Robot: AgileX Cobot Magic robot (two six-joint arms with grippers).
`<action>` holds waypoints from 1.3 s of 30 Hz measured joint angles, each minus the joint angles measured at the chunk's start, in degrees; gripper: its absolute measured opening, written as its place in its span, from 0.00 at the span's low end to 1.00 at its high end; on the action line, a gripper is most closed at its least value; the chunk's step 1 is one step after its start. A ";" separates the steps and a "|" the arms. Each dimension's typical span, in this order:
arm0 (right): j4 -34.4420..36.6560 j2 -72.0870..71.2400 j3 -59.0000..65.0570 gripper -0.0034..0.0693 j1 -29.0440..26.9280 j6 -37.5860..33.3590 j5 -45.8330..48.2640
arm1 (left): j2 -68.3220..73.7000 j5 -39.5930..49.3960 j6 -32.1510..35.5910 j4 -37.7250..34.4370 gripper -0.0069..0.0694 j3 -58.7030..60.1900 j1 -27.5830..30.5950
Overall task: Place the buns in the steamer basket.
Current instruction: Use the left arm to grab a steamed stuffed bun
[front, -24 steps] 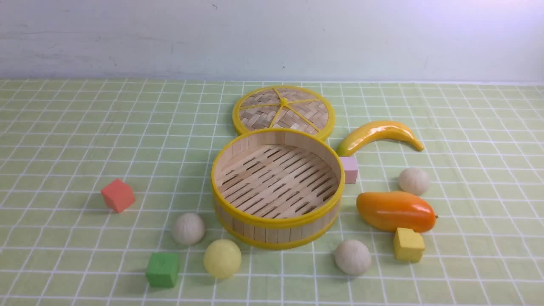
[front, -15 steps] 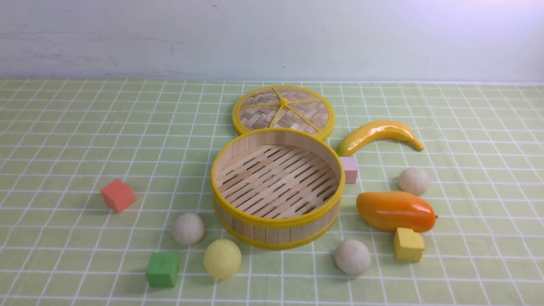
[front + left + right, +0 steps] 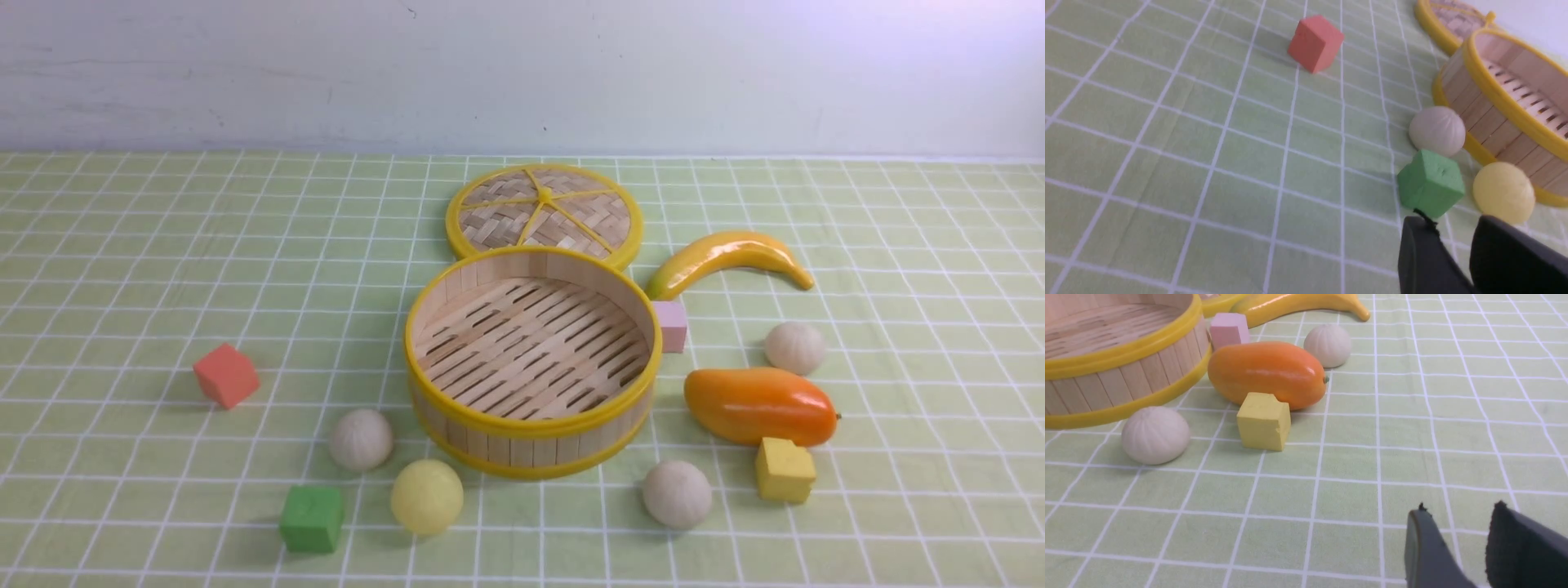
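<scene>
Well, your basket sits empty, with all four buns outside it. A white bun and the yellow bun lie at its front left, a second white bun at its front right, and a third white bun to its right, just beside the mango.

You have four cubes around the basket:
- the pink cube is just beside its right wall;
- the yellow cube is by the mango;
- the green cube is beside the yellow bun;
- the red cube is well left.

One banana and one lid lie behind the basket. The jaws of the left gripper and the right gripper stand apart, holding nothing.
</scene>
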 joint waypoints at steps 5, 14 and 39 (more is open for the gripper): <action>-0.21 0.00 0.00 0.37 0.00 0.00 0.00 | 0.00 -7.96 -7.25 -10.86 0.33 0.00 0.00; -0.35 0.00 0.00 0.37 0.00 0.00 0.00 | 0.81 -8.64 -12.01 -18.78 0.19 -9.44 -2.10; -0.41 0.00 0.00 0.38 0.00 0.00 0.00 | 81.36 33.77 8.56 2.77 0.07 -62.76 -17.44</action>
